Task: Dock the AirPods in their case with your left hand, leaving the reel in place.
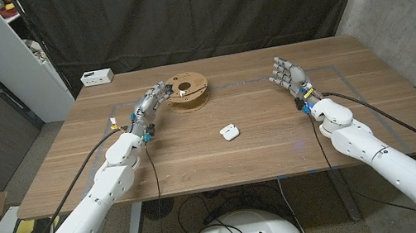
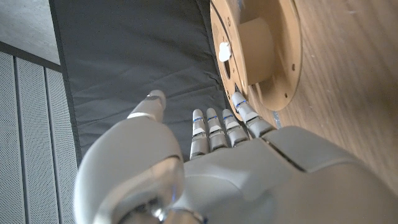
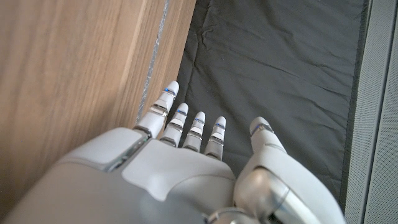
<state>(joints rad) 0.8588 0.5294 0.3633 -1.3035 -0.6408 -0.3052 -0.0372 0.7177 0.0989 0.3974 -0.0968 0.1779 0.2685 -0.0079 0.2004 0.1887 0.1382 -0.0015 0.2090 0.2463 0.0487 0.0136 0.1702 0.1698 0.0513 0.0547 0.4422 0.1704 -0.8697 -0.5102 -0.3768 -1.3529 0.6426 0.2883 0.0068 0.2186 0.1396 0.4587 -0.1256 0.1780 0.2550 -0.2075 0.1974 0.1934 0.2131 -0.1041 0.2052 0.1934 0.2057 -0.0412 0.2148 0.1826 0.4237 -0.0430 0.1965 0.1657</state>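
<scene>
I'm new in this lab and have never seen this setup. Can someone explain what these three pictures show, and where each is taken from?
It is a two-armed robot with human-like hands, standing at a wooden table. The wide picture comes from a camera on its head, looking down. The other two come from cameras on its wrists, looking along the palm of each hand, so they appear turned. On the table lie a wooden reel with a small white AirPod on it, and a white AirPods case nearer the middle. A white box sits at the far edge. The left hand reaches beside the reel; the right hand is raised, open. Neither holds anything.
</scene>
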